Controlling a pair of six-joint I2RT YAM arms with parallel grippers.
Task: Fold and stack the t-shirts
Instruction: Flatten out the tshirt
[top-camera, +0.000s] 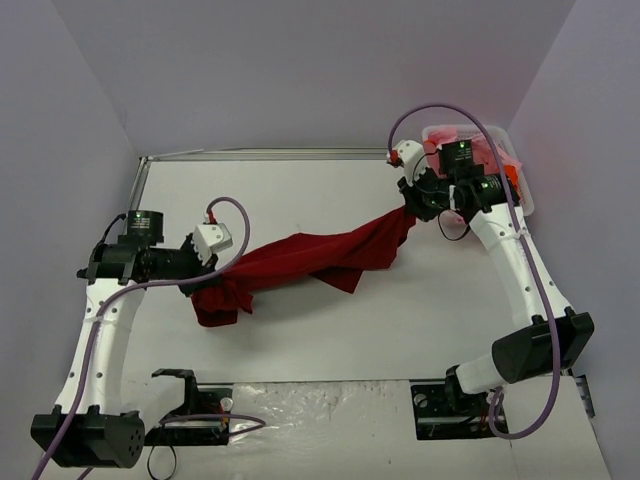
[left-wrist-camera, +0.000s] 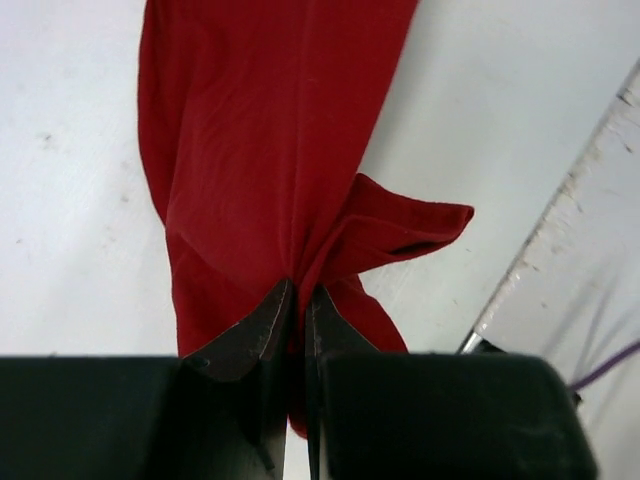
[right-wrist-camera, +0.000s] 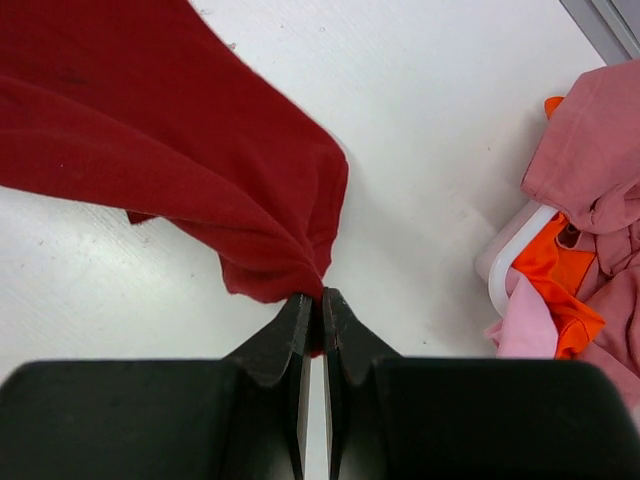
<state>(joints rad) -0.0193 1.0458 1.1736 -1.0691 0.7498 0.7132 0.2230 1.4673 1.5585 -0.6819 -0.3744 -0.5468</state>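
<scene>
I have the dark red t-shirt (top-camera: 310, 262) strung out in a long rope across the table (top-camera: 300, 190), one end in each claw. The left claw (top-camera: 192, 283) is hard to pick out from above, because a bunched lump of the shirt hangs right at its tip. On its wrist view the left claw (left-wrist-camera: 298, 288) has its tips pressed together on a gathered pinch of the red cloth (left-wrist-camera: 260, 130), and the cloth runs off the top edge. The right claw (top-camera: 408, 212) is half buried under its own wrist in the top view. Its wrist view shows the right claw (right-wrist-camera: 318, 295) clamped on a tight corner of the shirt (right-wrist-camera: 150, 120), which is cut off at the left edge.

I cannot tell which part of the garment either claw holds; it is too twisted to show sleeves or collar. I also cannot tell whether the sagging middle rests on the table or hangs just above it.

The white basket (top-camera: 527, 190) at the far right is mostly hidden behind the right arm (top-camera: 520, 260). The right wrist view catches only a piece of its rim (right-wrist-camera: 505, 275), with pink cloth (right-wrist-camera: 590, 160) and bright orange cloth (right-wrist-camera: 545, 280) heaped in it and cropped at the right edge. I cannot count the pieces.
</scene>
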